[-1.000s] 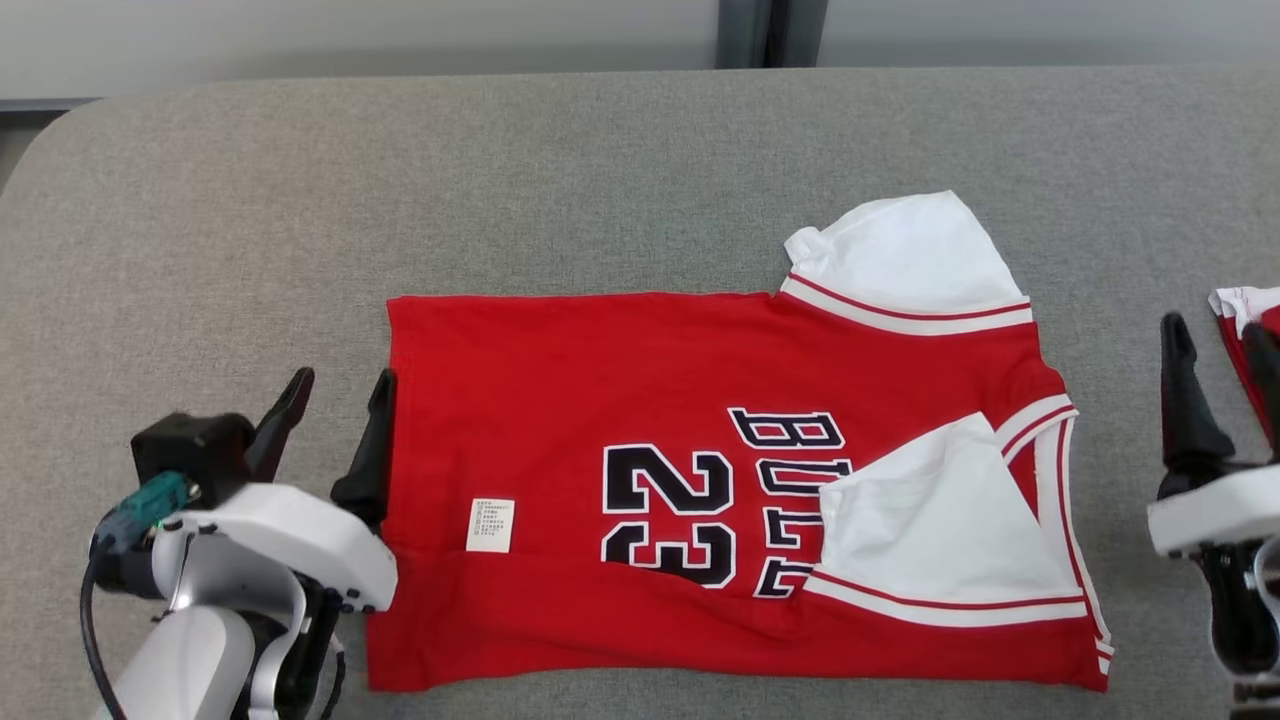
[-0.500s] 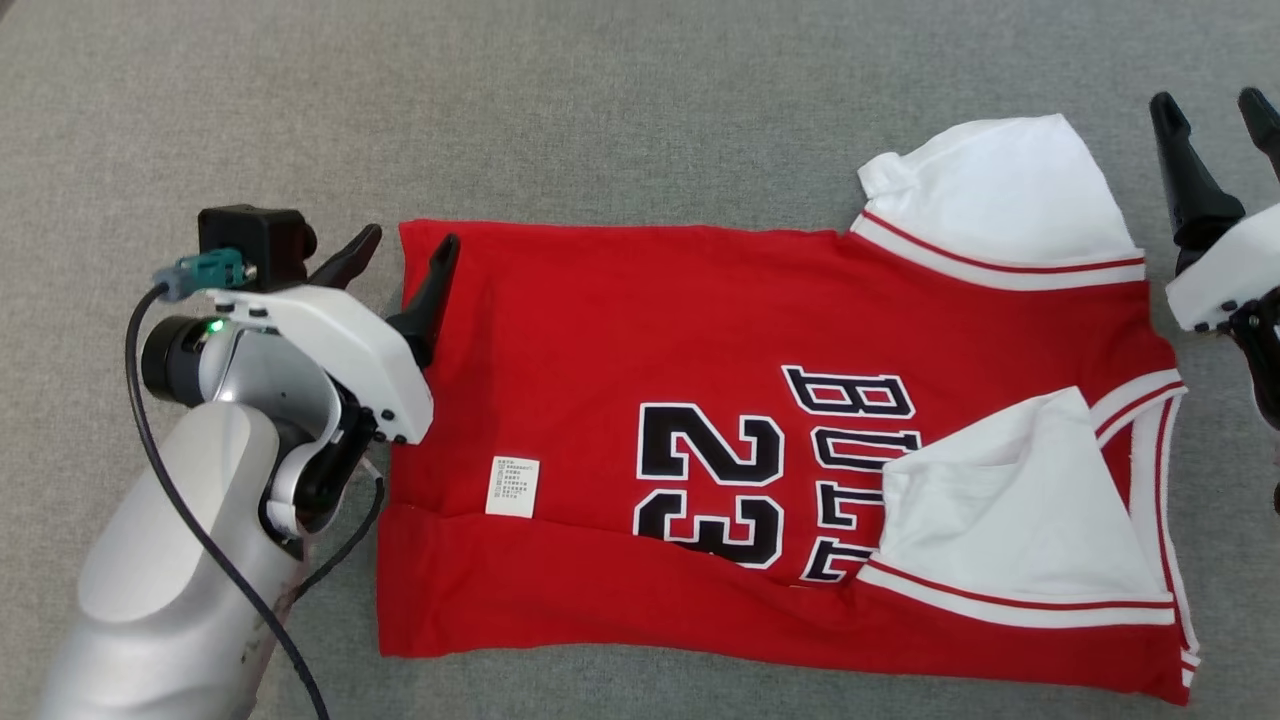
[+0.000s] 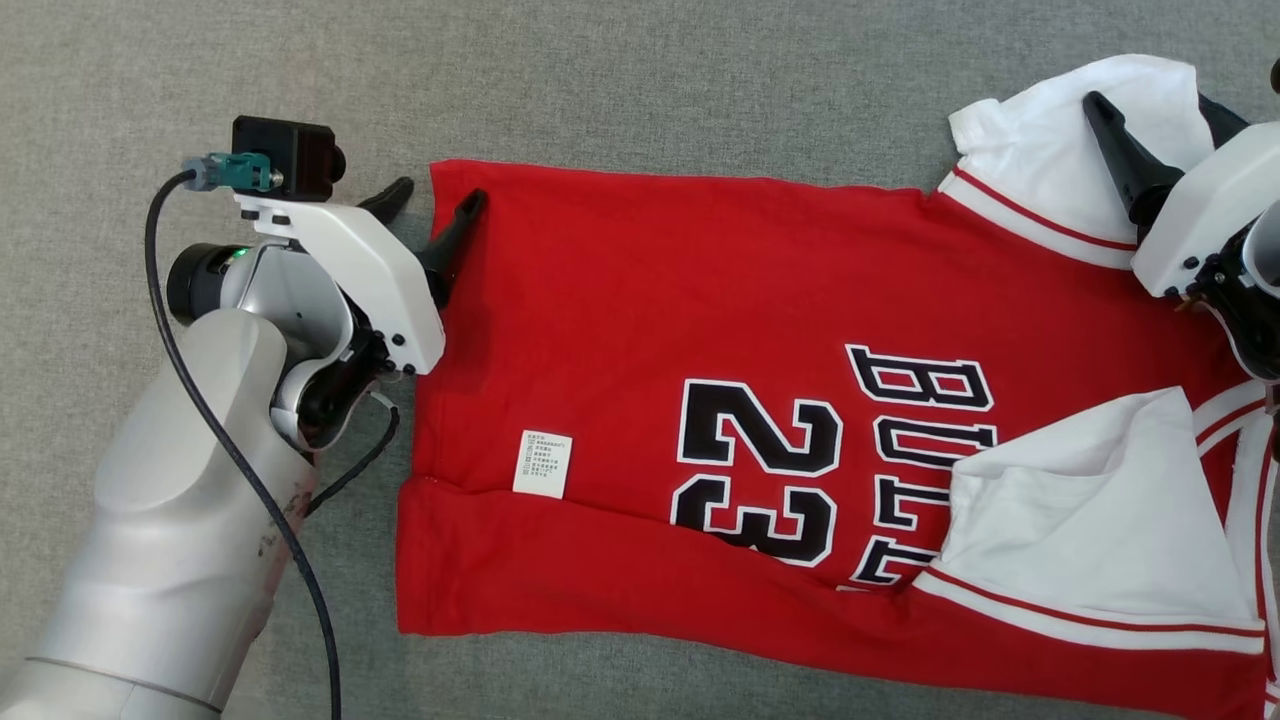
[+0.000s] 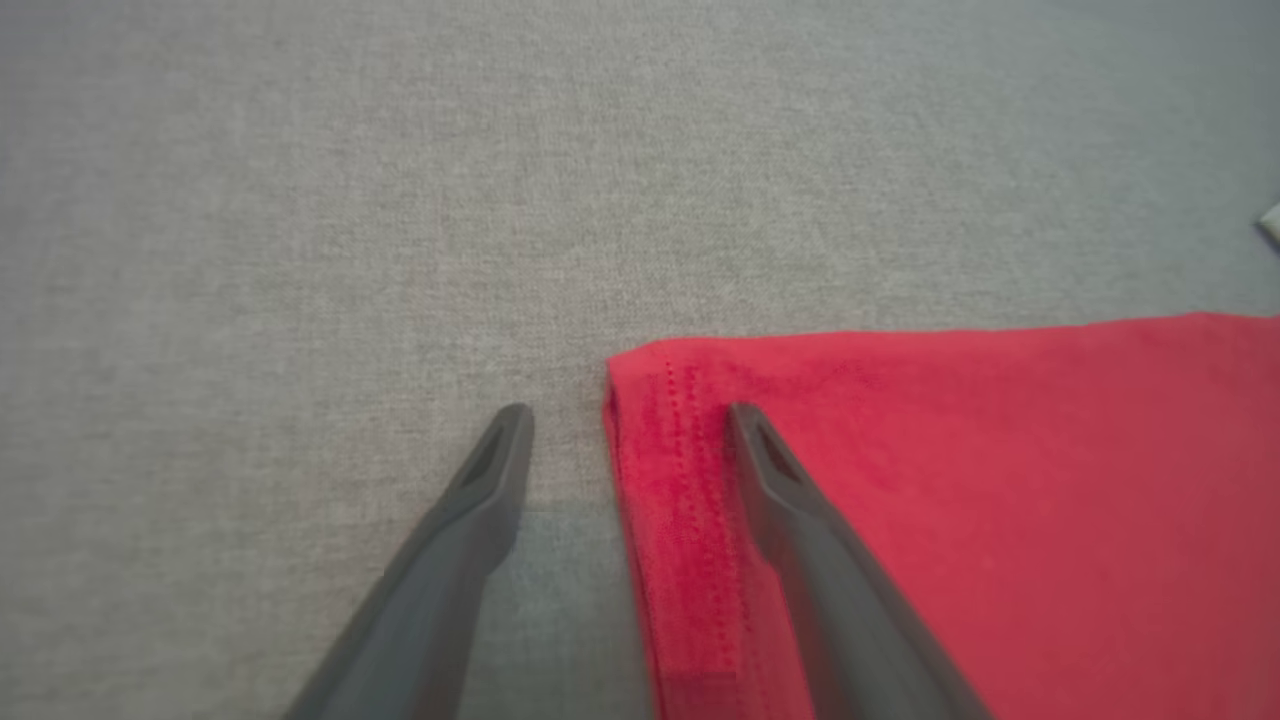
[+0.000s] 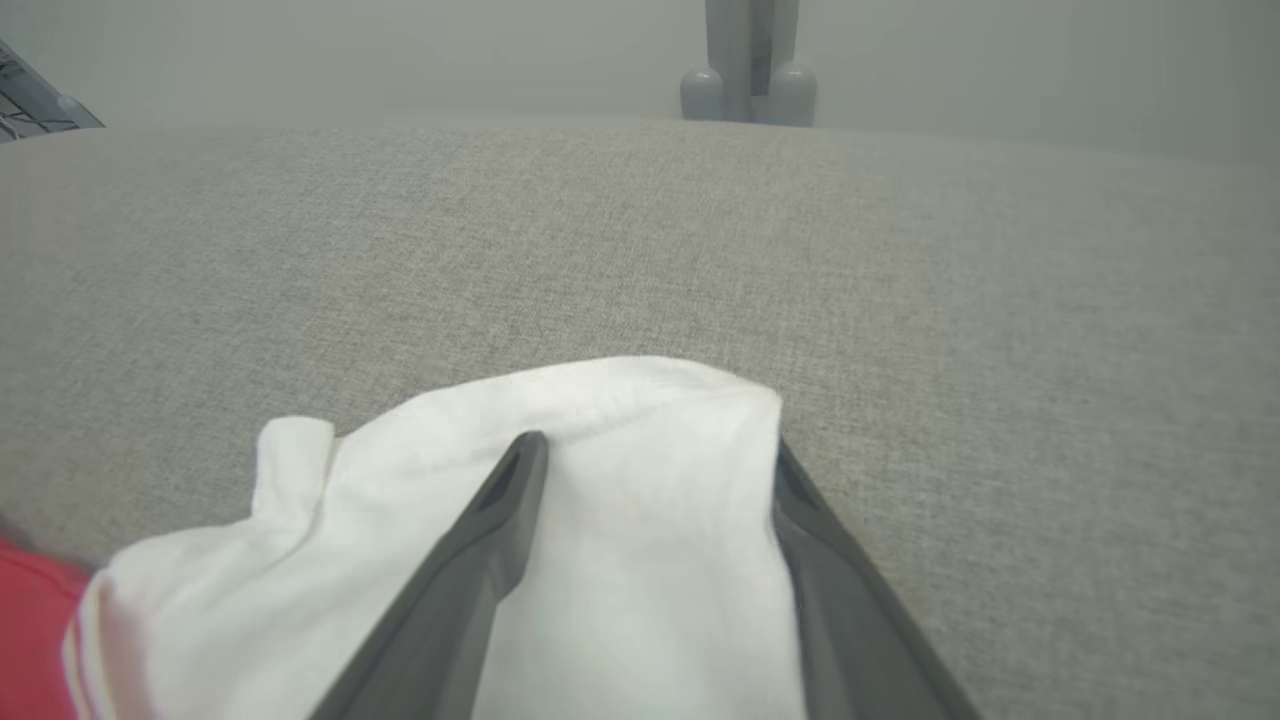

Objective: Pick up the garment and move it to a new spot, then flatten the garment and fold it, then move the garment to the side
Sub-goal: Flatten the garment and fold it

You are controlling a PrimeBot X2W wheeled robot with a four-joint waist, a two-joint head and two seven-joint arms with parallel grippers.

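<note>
A: So, where's the garment (image 3: 700,300)?
B: Flat on the grey surface (image 3: 700,80). Red, print side up w/ a "23", and a small white label (image 3: 543,463) near the hem. Its near long edge is folded over the body, covering part of the number. The near sleeve (image 3: 1090,520), white, lies folded in over the chest.
A: Left gripper (image 3: 441,190)?
B: Jaws wide apart, nothing in them. It straddles the far hem corner, one finger over red cloth, the other over bare surface. Can't tell if it touches.
A: And the right gripper (image 3: 1150,100)?
B: Also spread wide and empty, at the far sleeve (image 3: 1030,170): one finger over the white cloth, the other along its outer edge.
</note>
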